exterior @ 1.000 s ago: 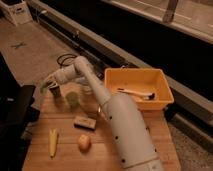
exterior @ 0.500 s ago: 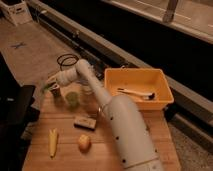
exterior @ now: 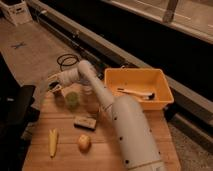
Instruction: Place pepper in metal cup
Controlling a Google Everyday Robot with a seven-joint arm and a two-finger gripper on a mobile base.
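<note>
Our gripper (exterior: pixel 54 86) hangs over the counter's far-left corner, above the metal cup (exterior: pixel 59 93) (beside the green cup (exterior: pixel 72 99)). We cannot tell what it holds; the pepper isn't discernible. Yellow corn piece (exterior: pixel 52 141) lies near the left edge.

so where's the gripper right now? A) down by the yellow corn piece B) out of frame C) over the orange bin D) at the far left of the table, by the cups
D: the gripper sits at the far-left end of the wooden table, just left of the green cup, well away from the orange bin.
</note>
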